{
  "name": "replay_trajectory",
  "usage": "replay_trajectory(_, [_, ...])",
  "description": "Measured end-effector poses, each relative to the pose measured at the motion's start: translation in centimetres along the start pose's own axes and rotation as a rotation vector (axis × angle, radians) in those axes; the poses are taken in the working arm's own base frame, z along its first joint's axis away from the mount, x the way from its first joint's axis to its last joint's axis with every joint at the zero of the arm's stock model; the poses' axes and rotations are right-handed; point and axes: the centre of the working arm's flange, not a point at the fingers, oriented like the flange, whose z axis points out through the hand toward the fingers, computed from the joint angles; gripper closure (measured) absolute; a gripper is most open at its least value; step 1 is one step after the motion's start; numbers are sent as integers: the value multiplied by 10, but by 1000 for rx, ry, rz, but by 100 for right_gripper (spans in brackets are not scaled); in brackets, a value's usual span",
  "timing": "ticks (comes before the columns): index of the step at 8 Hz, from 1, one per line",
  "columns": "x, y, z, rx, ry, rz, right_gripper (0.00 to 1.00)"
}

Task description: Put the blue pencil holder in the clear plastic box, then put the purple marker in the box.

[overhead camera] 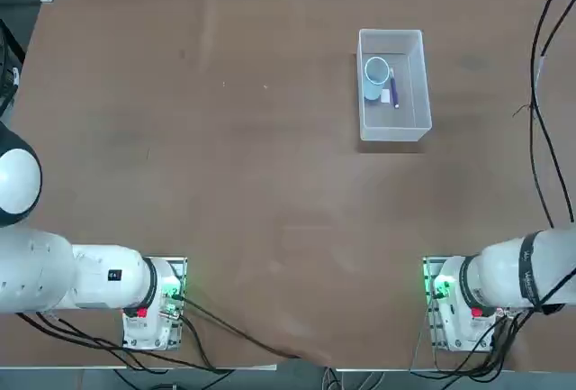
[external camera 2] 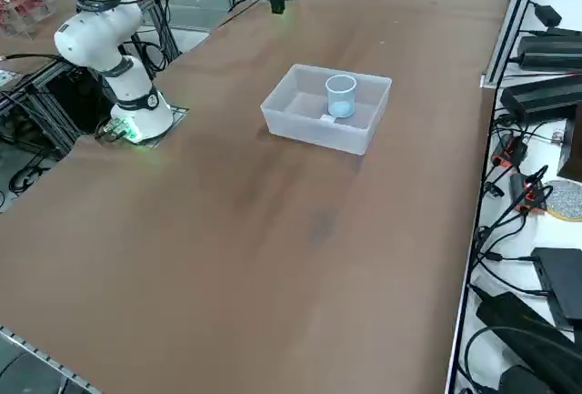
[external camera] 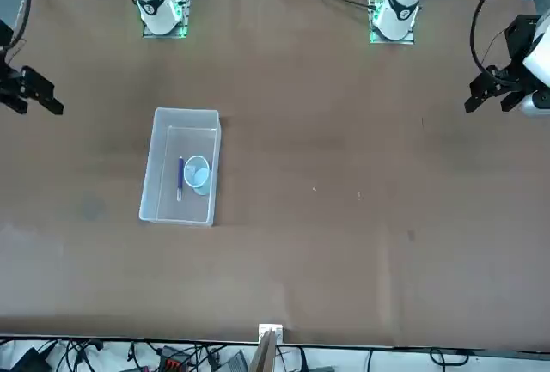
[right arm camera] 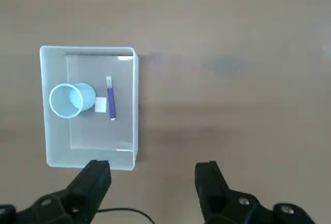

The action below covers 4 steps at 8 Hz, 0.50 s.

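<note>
Left to right, as seen in the top view. The clear plastic box (overhead camera: 396, 124), a rectangular bin with low walls and rounded corners, rested on the brown table (overhead camera: 234, 165), in the right half of that view and well forward of the arm bases. Within its left part stood the blue pencil holder (overhead camera: 375, 79), upright, its round rim uppermost and its translucent wall near the left wall of the box. A small white label (overhead camera: 385, 95) showed at the base of the box, between the holder and the marker. To the right of both lay the purple marker (overhead camera: 395, 93), flat on the floor of the box, its long axis running roughly along the box's longer sides and its pale end directed away from the arm bases. Both objects thus lay inside the box.

Farther right, and nearer the robot's side of the table, was the base portion of the right arm (overhead camera: 504, 277), with black cables (overhead camera: 486, 367) looped beside it. The right gripper (right arm camera: 153, 168) hung above the table, to the robot's right of the box and apart from it. Its two black fingers (right arm camera: 98, 175) were spread wide, with nothing held between them.
</note>
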Motion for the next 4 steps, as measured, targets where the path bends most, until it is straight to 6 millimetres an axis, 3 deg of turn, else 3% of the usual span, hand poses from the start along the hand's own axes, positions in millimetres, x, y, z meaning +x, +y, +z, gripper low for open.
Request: replay_trajectory(4, [-12,-3,-2,1,-4,-5,0])
